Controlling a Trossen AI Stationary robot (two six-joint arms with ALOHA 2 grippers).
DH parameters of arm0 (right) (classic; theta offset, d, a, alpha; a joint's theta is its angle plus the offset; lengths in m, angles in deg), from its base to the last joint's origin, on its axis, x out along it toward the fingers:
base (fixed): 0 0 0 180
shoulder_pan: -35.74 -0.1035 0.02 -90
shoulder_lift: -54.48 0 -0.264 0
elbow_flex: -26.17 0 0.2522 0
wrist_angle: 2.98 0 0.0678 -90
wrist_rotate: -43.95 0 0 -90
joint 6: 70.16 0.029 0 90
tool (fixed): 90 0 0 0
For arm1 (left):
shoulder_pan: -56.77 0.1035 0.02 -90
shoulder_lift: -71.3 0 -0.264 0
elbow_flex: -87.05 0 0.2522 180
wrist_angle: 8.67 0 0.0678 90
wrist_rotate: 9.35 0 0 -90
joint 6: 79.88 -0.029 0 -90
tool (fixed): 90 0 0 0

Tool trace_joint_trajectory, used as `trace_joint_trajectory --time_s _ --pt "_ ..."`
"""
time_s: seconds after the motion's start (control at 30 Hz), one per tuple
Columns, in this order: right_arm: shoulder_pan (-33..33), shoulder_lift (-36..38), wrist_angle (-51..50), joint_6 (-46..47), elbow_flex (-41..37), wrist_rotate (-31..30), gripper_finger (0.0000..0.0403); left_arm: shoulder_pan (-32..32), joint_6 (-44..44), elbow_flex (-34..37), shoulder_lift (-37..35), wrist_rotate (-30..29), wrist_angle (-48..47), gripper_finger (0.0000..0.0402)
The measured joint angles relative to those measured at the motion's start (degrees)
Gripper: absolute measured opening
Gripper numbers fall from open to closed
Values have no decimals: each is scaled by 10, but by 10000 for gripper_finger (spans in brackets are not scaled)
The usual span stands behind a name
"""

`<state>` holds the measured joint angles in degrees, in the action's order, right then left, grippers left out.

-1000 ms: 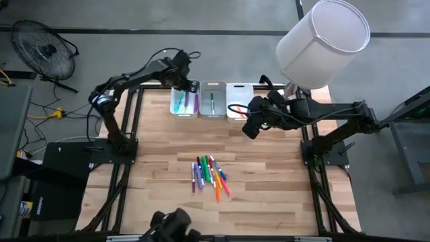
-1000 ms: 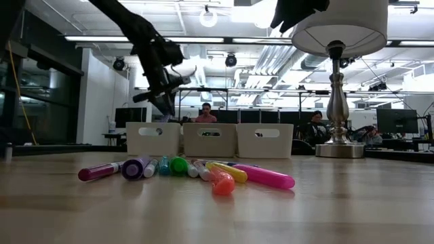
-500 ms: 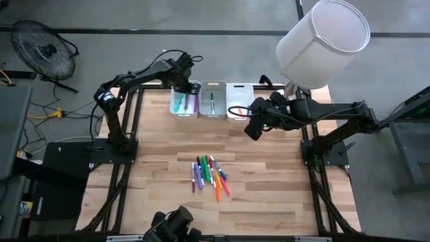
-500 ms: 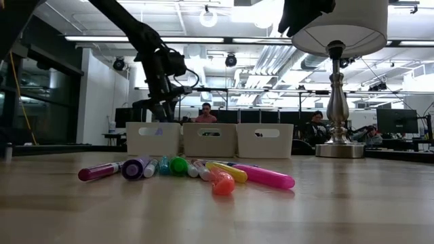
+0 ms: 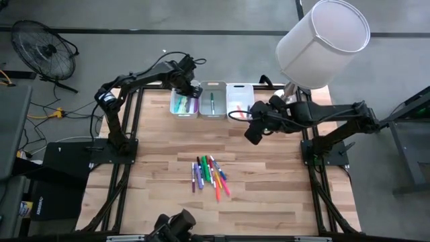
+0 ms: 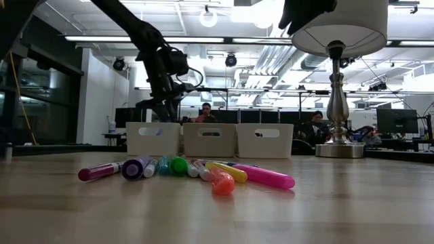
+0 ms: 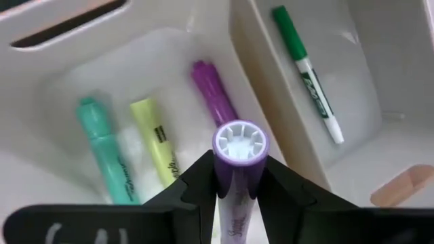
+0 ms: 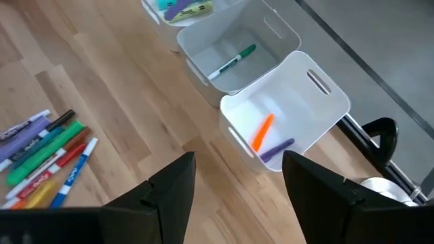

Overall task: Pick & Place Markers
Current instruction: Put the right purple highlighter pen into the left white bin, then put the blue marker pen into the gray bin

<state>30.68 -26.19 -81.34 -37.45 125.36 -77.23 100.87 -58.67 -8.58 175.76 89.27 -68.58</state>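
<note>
Purple plastic, a thick highlighter-type marker (image 7: 240,176), is clamped between the two dark fingers (image 7: 196,186) of the left gripper (image 5: 190,89), cap end pointing forward. The left gripper sits directly above the first of three white plastic bins (image 5: 183,104) standing in a row at the far side of the wooden table (image 5: 269,195). Just below the held marker, inside that bin, lie a teal highlighter (image 7: 105,152), a yellow highlighter (image 7: 154,139) and a second purple highlighter (image 7: 212,85), side by side. In the adjacent middle bin (image 7: 380,135) lies one thin green marker with a white barrel (image 7: 308,71).

The right gripper (image 5: 254,129) hovers over bare table just in front of the third bin (image 8: 319,115), with its fingers (image 8: 166,190) about half open and nothing between them. Ahead of it, that bin holds an orange marker (image 8: 262,132) and a small purple marker (image 8: 277,149).

Well apart from both grippers, toward the near side of the table, the remaining loose markers (image 5: 209,175) lie in a tight cluster, roughly parallel, in purple, green, red, orange, yellow and pink. A metal table lamp with a white shade (image 5: 322,44) stands at the far right corner, beside the right arm.
</note>
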Motion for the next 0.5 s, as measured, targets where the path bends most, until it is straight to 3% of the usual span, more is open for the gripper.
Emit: trace_joint_trajectory --time_s 0.33,0.5 --pt "-37 0 -12 34 0 -4 210 -11 7 0 0 0 -6 189" --pt "-59 0 -35 67 0 -11 208 -10 16 0 -14 -10 -23 201"
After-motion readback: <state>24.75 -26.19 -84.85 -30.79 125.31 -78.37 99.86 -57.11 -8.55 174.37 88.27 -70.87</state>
